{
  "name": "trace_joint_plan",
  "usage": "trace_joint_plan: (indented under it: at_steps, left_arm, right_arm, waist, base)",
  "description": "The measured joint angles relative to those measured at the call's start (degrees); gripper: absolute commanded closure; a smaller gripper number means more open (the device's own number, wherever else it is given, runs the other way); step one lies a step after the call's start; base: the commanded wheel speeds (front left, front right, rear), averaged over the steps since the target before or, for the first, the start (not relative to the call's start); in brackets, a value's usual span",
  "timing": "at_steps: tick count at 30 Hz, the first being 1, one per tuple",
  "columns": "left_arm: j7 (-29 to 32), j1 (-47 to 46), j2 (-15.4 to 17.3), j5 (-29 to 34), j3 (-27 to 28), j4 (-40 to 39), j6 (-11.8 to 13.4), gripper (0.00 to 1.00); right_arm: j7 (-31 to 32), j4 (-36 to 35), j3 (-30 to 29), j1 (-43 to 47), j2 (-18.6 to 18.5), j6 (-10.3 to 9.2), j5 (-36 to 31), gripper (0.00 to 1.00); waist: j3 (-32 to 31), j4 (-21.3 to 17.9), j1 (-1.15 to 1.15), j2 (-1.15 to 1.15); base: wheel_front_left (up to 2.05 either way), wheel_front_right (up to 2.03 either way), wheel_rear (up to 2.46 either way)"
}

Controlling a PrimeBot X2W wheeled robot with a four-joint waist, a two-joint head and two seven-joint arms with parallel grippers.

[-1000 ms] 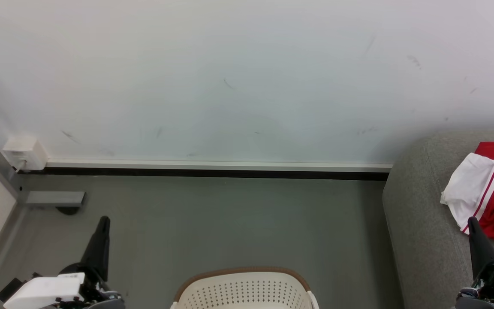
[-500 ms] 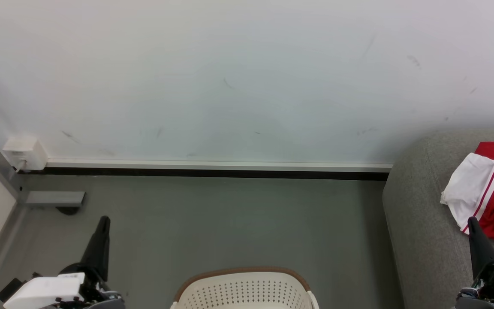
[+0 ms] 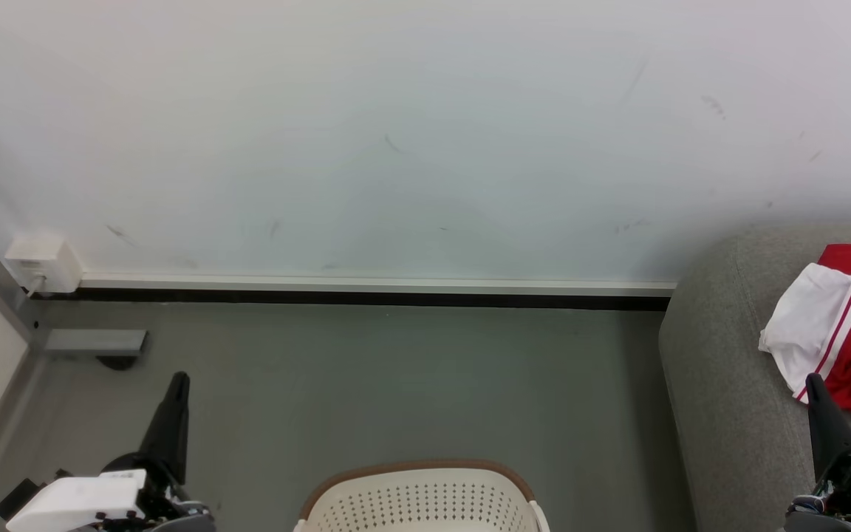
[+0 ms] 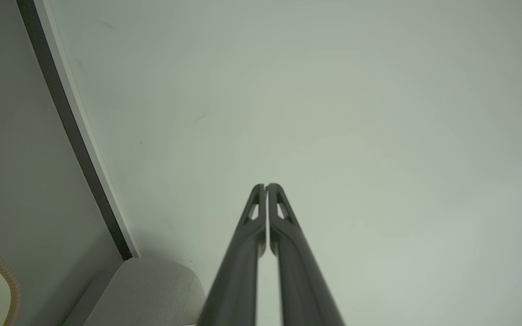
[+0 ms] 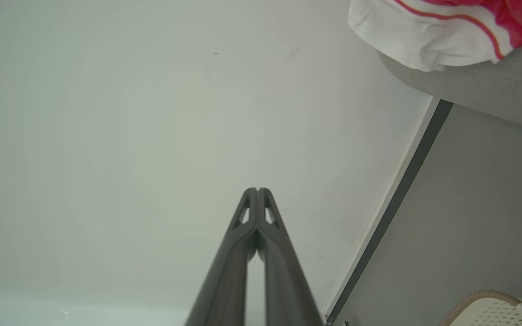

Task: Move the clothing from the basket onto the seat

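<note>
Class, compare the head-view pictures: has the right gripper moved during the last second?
No. The right gripper keeps its tip at the same spot against the clothing lying on the seat.

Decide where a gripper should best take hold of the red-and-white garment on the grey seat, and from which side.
Likely the bunched white panel of the clothing, pinched from above: it humps off the seat in loose folds nearest the seat's rounded edge. The right gripper, shut, is closest and must open first.

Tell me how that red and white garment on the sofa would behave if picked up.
Probably floppy: the garment lies crumpled in soft folds on the sofa. Likely light, being thin cloth. It would likely drape from one pinch.
</note>
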Motion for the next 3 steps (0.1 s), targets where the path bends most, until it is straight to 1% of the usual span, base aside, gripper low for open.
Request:
trace_joint_plan:
  at_steps: [3]
  left_arm:
    - [0.0, 0.0, 0.0, 0.01, 0.0, 0.0, 0.0, 1.0]
  right_arm:
    - [0.0, 0.0, 0.0, 0.0, 0.0, 0.0, 0.0, 1.0]
  waist:
    - [0.0, 0.0, 0.0, 0.0]
  base:
    - [0.0, 0.0, 0.0]
